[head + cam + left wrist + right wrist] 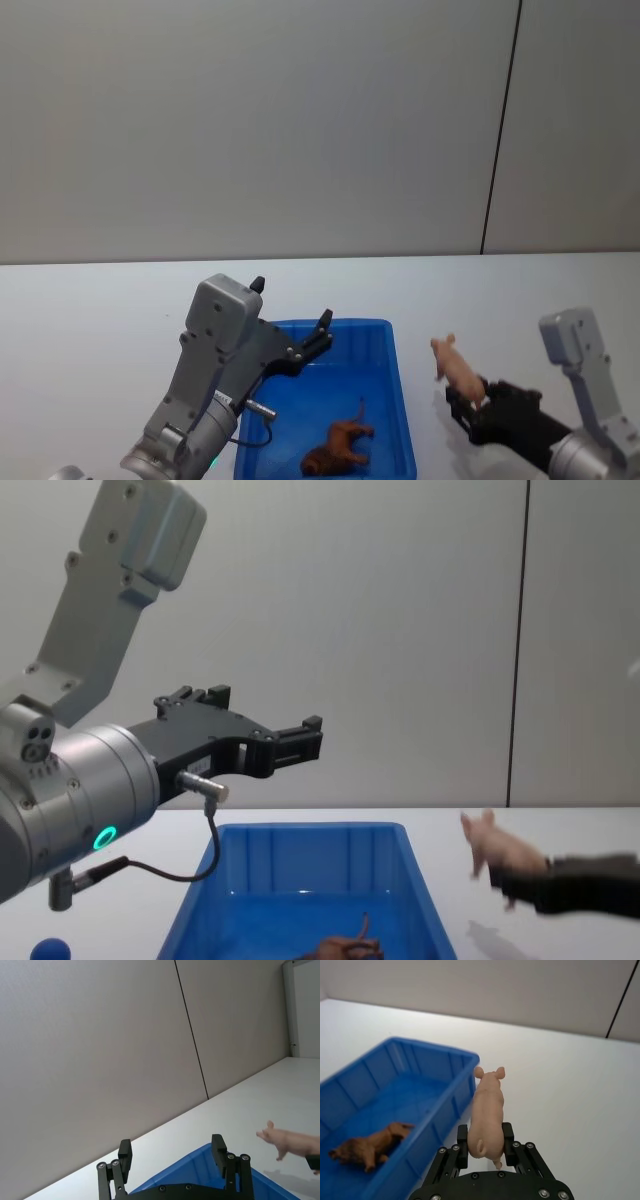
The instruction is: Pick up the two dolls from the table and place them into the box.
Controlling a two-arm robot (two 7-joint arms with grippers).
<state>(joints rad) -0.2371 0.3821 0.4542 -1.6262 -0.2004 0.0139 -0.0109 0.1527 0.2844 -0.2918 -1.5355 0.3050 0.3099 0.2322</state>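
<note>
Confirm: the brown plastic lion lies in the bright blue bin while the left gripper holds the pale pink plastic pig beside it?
No: the right gripper holds the pale pink pig, per the right wrist view; the left gripper is open. The brown lion is in the blue bin.

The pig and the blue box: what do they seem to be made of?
The pig, held by the right gripper beside the box, looks like matte moulded plastic, perhaps rubber: smooth, rounded, uniformly pale pink. The box looks like hard, slightly glossy plastic: even blue, ribbed walls.
</note>
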